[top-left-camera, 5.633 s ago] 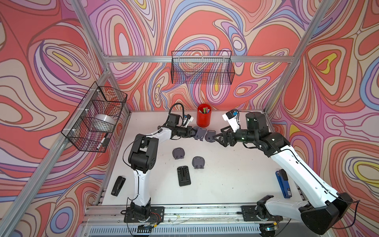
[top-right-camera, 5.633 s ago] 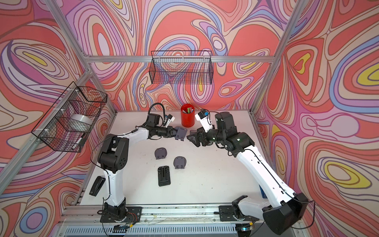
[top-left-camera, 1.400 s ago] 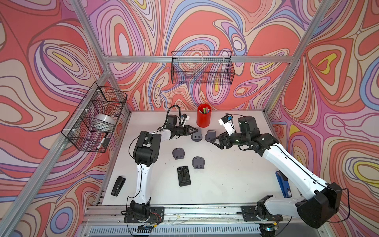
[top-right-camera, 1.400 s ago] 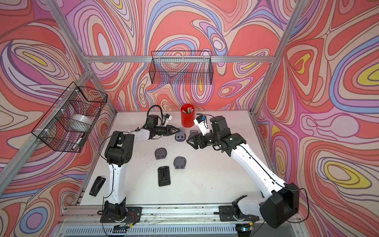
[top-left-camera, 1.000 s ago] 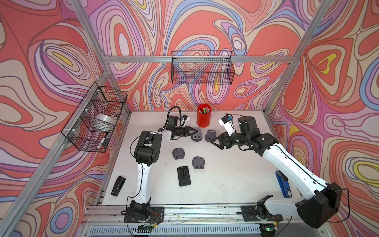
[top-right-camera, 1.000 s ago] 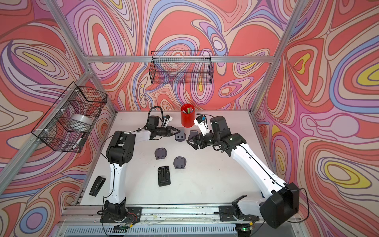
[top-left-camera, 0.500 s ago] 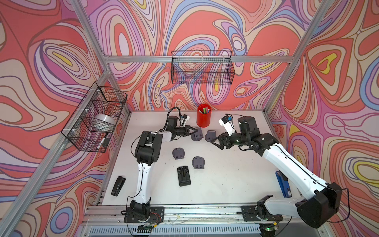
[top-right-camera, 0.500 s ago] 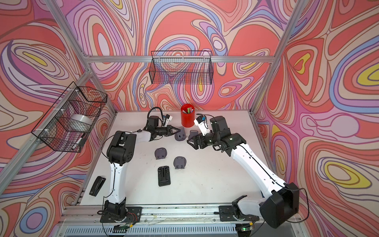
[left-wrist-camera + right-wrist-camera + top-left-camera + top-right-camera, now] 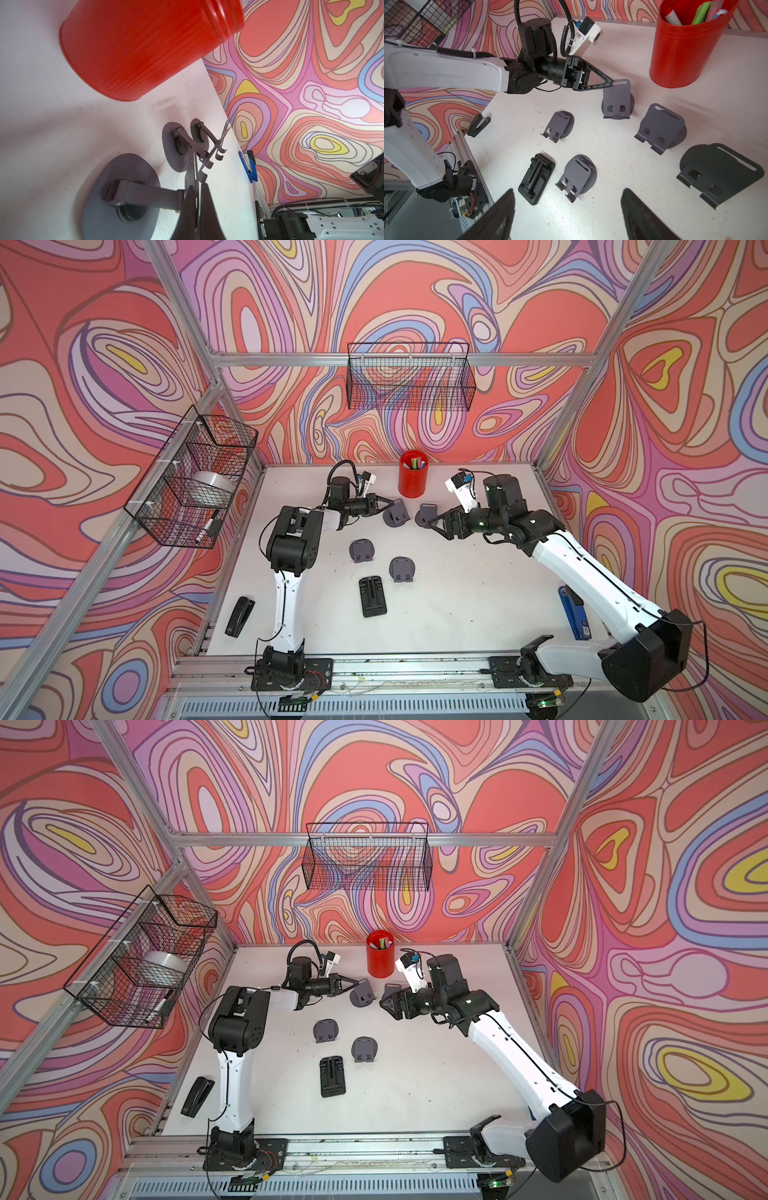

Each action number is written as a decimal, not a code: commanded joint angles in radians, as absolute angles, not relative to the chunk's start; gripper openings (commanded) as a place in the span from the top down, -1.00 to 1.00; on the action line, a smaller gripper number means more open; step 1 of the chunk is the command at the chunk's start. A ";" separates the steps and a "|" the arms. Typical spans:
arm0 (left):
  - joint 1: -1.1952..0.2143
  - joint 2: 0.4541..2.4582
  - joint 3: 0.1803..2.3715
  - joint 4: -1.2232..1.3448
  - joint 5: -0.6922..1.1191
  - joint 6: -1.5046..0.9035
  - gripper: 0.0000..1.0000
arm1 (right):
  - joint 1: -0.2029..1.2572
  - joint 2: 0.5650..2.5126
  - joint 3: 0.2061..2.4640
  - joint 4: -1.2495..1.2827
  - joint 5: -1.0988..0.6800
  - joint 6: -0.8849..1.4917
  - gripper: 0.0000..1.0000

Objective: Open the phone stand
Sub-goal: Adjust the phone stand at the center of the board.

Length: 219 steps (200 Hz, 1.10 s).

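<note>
The grey phone stand (image 9: 397,515) (image 9: 360,996) stands on its round base just left of the red cup, its plate raised on the hinge arm. My left gripper (image 9: 390,502) (image 9: 356,982) (image 9: 611,82) is shut on the plate's top edge. In the left wrist view the thin plate sits between the fingertips of the left gripper (image 9: 196,188), and the stand's base (image 9: 122,193) lies flat on the table. My right gripper (image 9: 432,522) (image 9: 384,1004) (image 9: 568,191) hovers open to the right, holding nothing.
Two more raised stands (image 9: 661,126) (image 9: 718,174) sit by the right gripper. Two folded grey stands (image 9: 361,549) (image 9: 402,569) and a black stand (image 9: 372,596) lie mid-table. The red cup (image 9: 412,473) is at the back; a black stapler (image 9: 240,616) and a blue stapler (image 9: 573,612) lie at the sides.
My left gripper has shut on the top edge of the stand's plate. The right arm has moved down and stayed open.
</note>
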<state>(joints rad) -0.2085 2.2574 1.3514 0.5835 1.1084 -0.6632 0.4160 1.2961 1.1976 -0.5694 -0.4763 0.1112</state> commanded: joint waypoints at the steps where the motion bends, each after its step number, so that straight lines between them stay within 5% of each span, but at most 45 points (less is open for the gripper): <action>1: -0.207 2.235 1.340 0.666 1.142 -0.701 1.00 | 0.408 1.282 1.186 -0.553 -0.483 0.117 -0.63; 31: -0.207 2.247 1.351 0.630 1.128 -0.692 1.00 | 0.405 1.281 1.181 -0.555 -0.486 0.111 -0.63; 61: -0.207 2.243 1.353 0.572 1.104 -0.665 0.63 | 0.405 1.285 1.185 -0.555 -0.492 0.115 -0.63; 107: -0.210 2.210 1.333 0.468 1.065 -0.613 0.33 | 0.405 1.328 1.191 -0.559 -0.487 0.133 -0.61; 219: -0.296 2.213 1.319 0.507 0.942 -0.648 0.34 | 0.405 1.308 1.154 -0.544 -0.499 0.130 -0.60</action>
